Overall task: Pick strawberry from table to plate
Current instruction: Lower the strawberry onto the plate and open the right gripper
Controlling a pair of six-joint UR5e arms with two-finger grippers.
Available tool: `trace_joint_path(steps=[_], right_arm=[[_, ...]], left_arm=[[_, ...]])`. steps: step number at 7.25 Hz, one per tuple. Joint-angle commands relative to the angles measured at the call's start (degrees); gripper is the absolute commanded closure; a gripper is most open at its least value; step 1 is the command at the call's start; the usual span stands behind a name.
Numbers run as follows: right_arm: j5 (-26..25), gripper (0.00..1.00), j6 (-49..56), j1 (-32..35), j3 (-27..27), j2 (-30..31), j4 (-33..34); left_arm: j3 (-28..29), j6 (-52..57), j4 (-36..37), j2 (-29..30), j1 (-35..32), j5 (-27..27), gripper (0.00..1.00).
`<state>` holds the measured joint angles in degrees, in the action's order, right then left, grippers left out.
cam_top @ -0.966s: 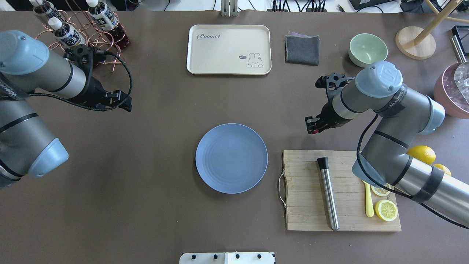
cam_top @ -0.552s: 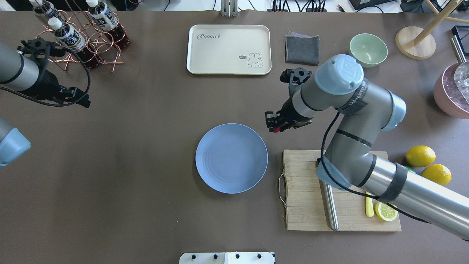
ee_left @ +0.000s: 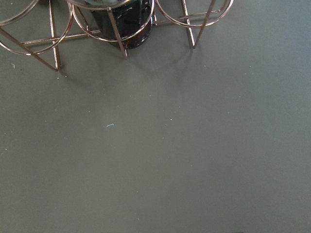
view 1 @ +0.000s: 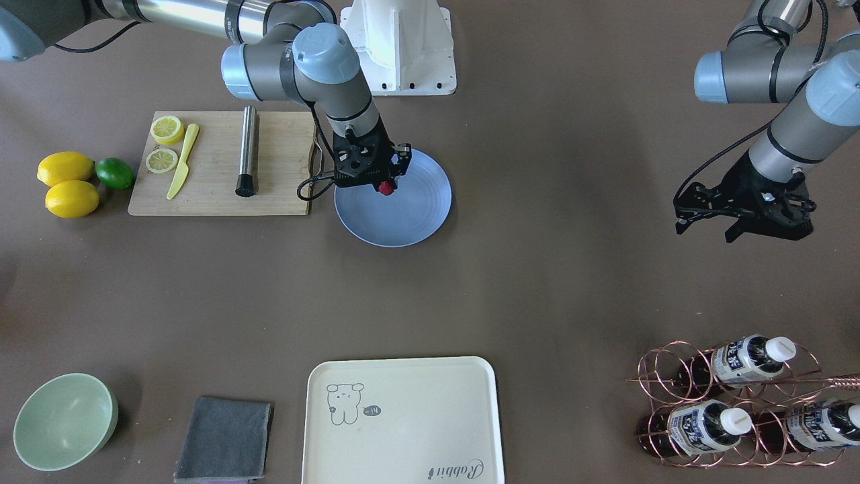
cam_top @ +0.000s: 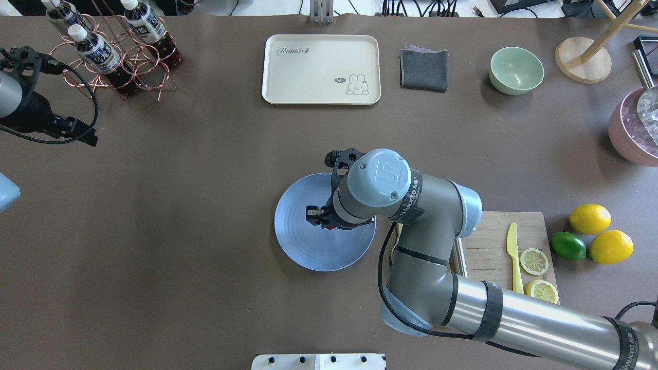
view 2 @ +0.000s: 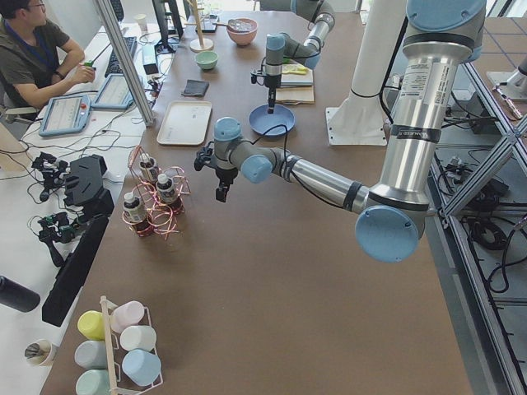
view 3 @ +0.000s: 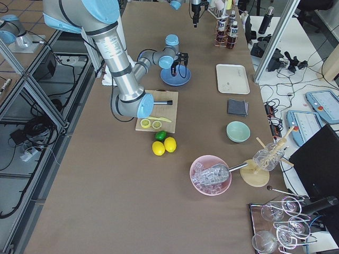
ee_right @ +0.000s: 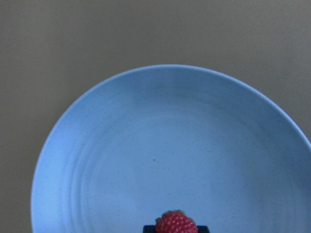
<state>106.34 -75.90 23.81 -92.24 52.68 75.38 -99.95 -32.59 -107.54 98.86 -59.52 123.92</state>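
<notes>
The strawberry (ee_right: pixel 176 223), small, red and bumpy, sits between the fingers of my right gripper (view 1: pixel 384 184), which is shut on it. It hangs over the pale blue plate (view 1: pixel 416 222), near its middle; whether it touches the plate I cannot tell. In the overhead view the right wrist covers most of it, and only a red speck of strawberry (cam_top: pixel 331 224) shows above the plate (cam_top: pixel 298 241). My left gripper (view 1: pixel 704 232) hovers open and empty over bare table (cam_top: pixel 180 231), far from the plate and near the bottle rack.
A wooden cutting board (view 1: pixel 282 168) with a steel rod (view 1: pixel 247 151), a yellow knife and lemon slices lies beside the plate. Two lemons and a lime (view 1: pixel 114 173) lie beyond it. A cream tray (cam_top: pixel 321 69), grey cloth (cam_top: pixel 424 69), green bowl (cam_top: pixel 516 69) and copper bottle rack (cam_top: pixel 118 56) line the far side.
My right arm has swung left with the strawberry, from beside the cutting board to over the plate. My left arm has drawn back toward the table's left edge.
</notes>
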Motion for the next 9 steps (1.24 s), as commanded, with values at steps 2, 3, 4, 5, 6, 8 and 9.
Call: trace_joint_path(steps=[2, 3, 4, 5, 6, 8, 9], right_arm=[[-1.0, 0.86, -0.5, -0.8, 1.4, -0.5, -0.3], [-1.0, 0.28, -0.7, -0.9, 1.5, -0.5, -0.3], [-1.0, 0.00, -0.7, -1.0, 1.5, -0.5, -0.3], [-1.0, 0.00, -0.7, -1.0, 1.4, -0.5, -0.3], [-1.0, 0.00, -0.8, -0.6, 0.6, -0.5, -0.3], [3.5, 0.00, 0.1, 5.8, -3.7, 2.0, 1.6], [11.1, 0.00, 2.9, 13.3, -7.0, 4.9, 4.0]], left_arm=[[-0.2, 0.1, 0.0, -0.2, -0.1, 0.1, 0.10], [-0.1, 0.1, 0.0, -0.2, -0.1, 0.1, 0.10], [0.0, 0.1, 0.0, -0.2, -0.1, 0.1, 0.10], [0.0, 0.1, 0.0, -0.2, -0.1, 0.0, 0.10], [-0.2, -0.6, 0.1, -0.1, -0.1, -0.1, 0.08], [-2.6, -2.0, 10.2, 1.9, -0.8, -0.6, 0.03], [-2.7, -0.2, 10.4, 1.4, -2.4, -0.3, 0.03]])
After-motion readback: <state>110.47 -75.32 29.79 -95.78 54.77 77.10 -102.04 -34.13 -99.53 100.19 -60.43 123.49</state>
